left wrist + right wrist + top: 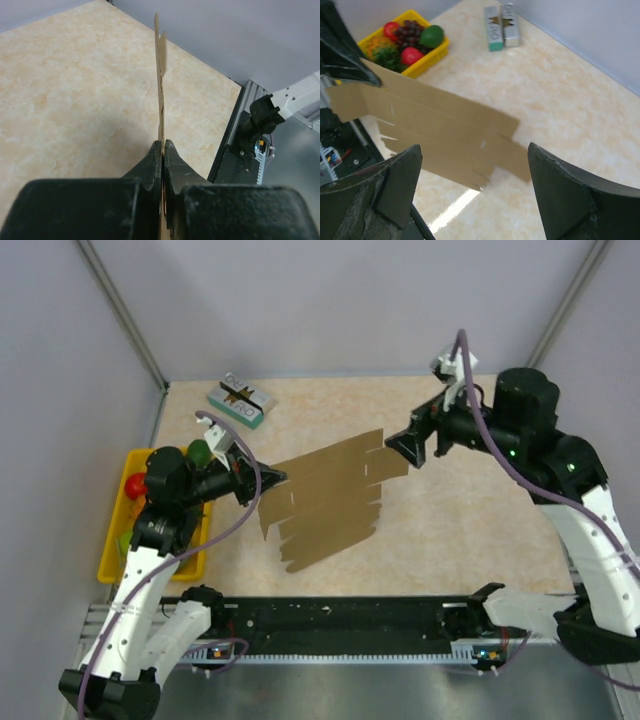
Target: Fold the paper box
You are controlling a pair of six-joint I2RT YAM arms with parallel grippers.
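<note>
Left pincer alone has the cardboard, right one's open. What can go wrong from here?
1. The paper box is held by one edge only, in the shut left pincer. The sheet is thin, so it may droop or pivot in that grip.
2. The open right pincer sits by the far edge's tabs. A misaimed close may crease a tab or miss.
3. The yellow tray lies close beside the left arm, and a swing could clip it.
</note>
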